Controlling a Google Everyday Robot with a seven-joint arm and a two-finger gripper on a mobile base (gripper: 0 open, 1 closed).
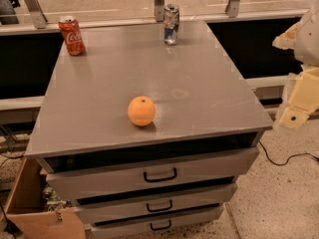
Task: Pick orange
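Closest in, the grey cabinet has three drawers (159, 176) with black handles, and there's a cardboard box (45, 224) on the floor at its left corner. A black cable (284, 160) snakes across the floor on the right.

The orange (141, 111) sits by itself on the cabinet top (209, 78), toward the front edge and a bit left of centre, stem dimple up.

The gripper (298, 103) is the cream-coloured thing at the right edge, past the side of the cabinet and well apart from the orange. Honestly can't tell if the claw is spread or closed from here.

At the back, a red soda can (72, 35) stands at the left corner and a silver-blue can (171, 24) near the middle.
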